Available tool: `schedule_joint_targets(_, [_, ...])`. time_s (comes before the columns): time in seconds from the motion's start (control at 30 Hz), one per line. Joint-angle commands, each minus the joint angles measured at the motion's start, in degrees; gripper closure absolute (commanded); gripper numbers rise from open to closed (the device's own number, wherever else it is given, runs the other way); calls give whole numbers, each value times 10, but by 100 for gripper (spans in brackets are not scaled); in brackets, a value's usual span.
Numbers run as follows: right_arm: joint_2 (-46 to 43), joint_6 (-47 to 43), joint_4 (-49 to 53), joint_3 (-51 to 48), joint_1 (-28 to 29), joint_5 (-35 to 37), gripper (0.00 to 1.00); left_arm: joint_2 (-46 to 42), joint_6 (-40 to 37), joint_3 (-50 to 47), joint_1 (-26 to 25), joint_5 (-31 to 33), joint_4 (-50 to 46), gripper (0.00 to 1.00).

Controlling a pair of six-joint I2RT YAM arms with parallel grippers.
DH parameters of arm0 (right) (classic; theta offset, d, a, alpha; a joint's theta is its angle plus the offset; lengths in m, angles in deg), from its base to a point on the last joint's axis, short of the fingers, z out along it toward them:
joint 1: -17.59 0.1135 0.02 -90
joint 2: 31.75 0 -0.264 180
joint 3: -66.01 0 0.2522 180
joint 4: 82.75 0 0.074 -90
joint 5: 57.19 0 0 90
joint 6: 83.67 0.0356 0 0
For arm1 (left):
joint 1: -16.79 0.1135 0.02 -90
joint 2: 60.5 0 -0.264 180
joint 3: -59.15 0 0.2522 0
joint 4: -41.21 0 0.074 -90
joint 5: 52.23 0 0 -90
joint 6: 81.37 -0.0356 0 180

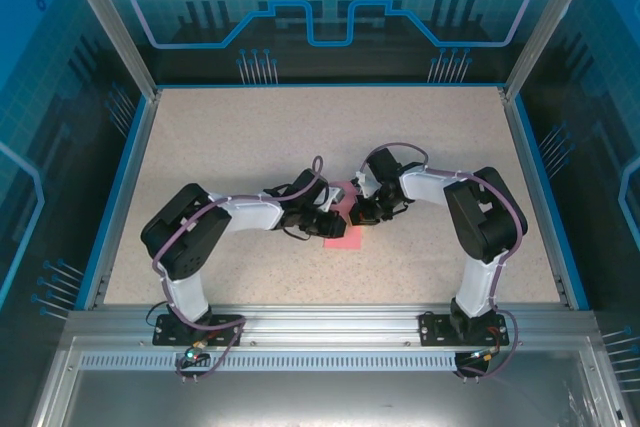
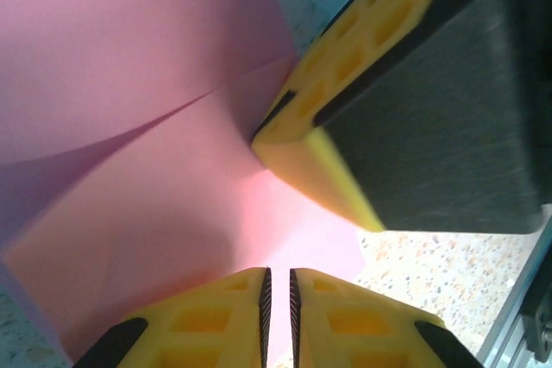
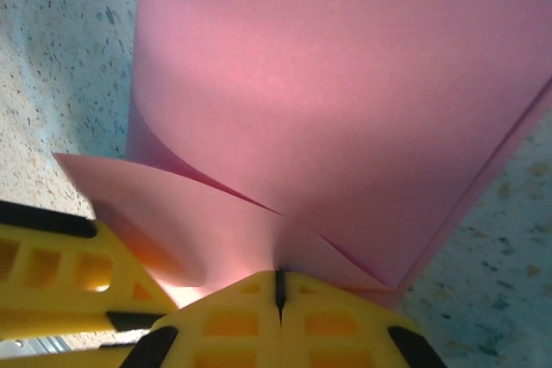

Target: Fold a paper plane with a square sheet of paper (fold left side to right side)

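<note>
Room spreads wide on the speckled tabletop all round the square sheet of paper, which lies mid-table. Its raised, curling edge is pinched in the closed right gripper. The left gripper sits just beside, jaws a narrow slit apart over the sheet.

The speckled beige table is carrying a pink square sheet of paper. The sheet is lying slightly toward 6 o'clock from the middle of the tabletop. A blue border is running along the 9, 12 and 3 o'clock edges.

In the right wrist view the table is showing at 9 and 4 o'clock of the sheet. The sheet is not lying flat there, and one layer is curling up. In the left wrist view the sheet is showing a diagonal crease, and the table is appearing at 5 o'clock.
</note>
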Motion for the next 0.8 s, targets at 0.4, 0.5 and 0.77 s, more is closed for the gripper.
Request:
schedule_joint_targets(0.4, [16, -14, 44, 5, -7, 44, 100, -28, -19, -63, -3, 7, -28, 84])
schedule_joint_targets(0.5, [16, -15, 47, 6, -10, 45, 100, -46, -24, -82, -3, 6, -35, 83])
schedule_joint_targets(0.77, [12, -18, 51, 8, -12, 47, 100, -83, -37, -118, -2, 16, -58, 84])
